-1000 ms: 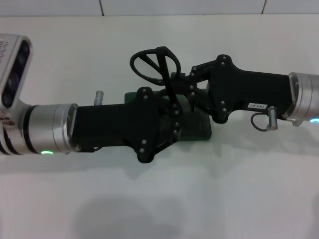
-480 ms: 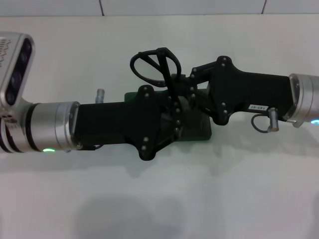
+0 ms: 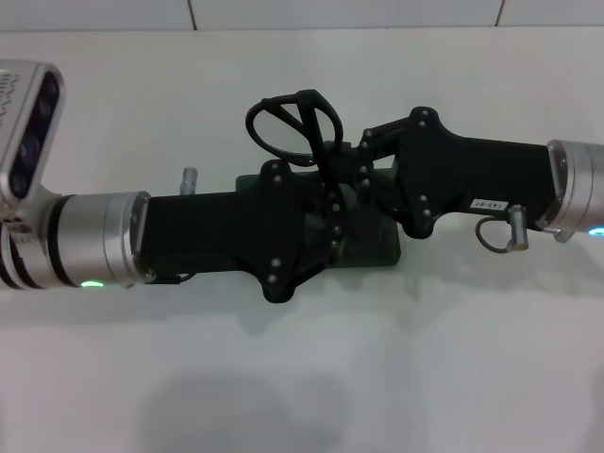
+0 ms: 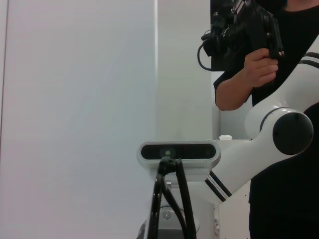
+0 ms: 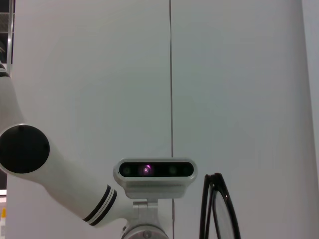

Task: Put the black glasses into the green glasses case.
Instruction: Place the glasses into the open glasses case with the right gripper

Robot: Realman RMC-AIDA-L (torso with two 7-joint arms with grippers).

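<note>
On a plain white table [image 3: 425, 359], with a white tiled wall [image 3: 340, 13] at its far edge, both grippers meet over the green case [image 3: 382, 247]. Left gripper [image 3: 332, 222] pinches the glasses [image 3: 293, 127], held raised above the case's far side. Right gripper [image 3: 360, 179] is nearly shut on them. A person in black [image 4: 279, 59] stands behind the robot.
</note>
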